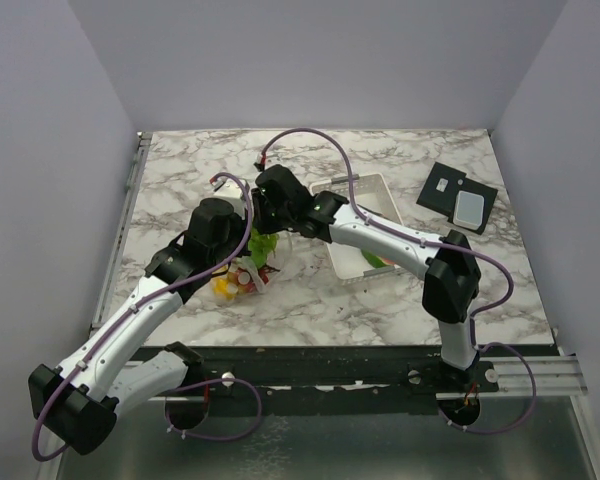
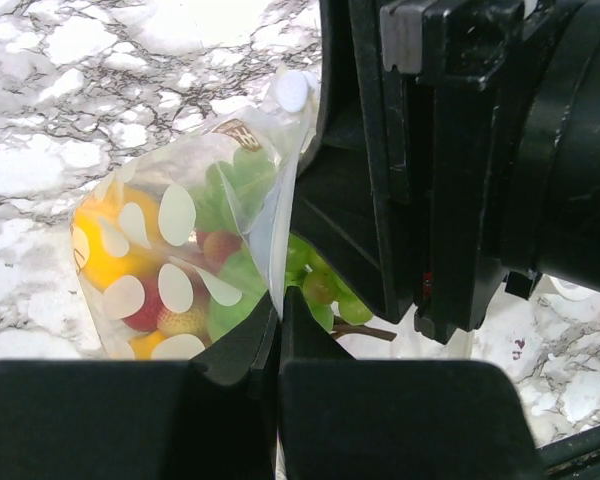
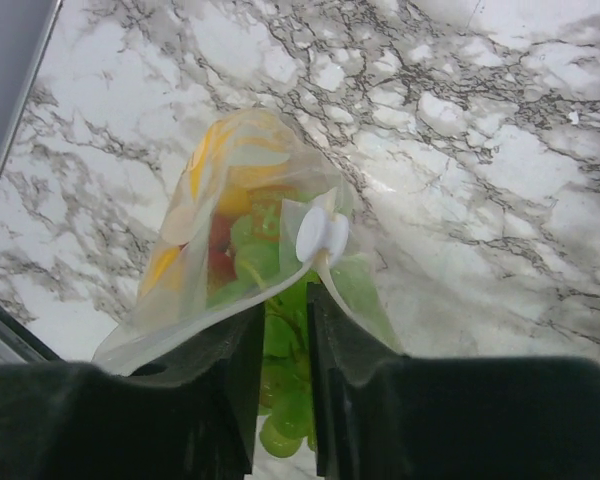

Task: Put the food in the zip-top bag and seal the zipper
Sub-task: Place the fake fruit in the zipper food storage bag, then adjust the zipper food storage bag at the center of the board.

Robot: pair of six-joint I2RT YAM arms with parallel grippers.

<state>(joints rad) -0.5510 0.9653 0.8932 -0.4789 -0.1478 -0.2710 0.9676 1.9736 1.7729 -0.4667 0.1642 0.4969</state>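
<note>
Top external: zip-top bag [image 1: 248, 270] of food [image 1: 223, 288] at eight o'clock of the white basket [image 1: 365, 181].
Pinched at its edge in the closed left gripper [image 2: 280, 325]; at its open mouth, the narrowly parted right gripper [image 3: 280, 320]. Probably light, thin, slippery, crinkly: best taken along the mouth strip, not the belly.

A white plastic basket [image 1: 356, 181] sat mid-table on the marble-patterned tabletop [image 1: 400, 150], and near its right lay a black square pad [image 1: 441, 188] bearing a pale rectangle [image 1: 469, 207].
</note>
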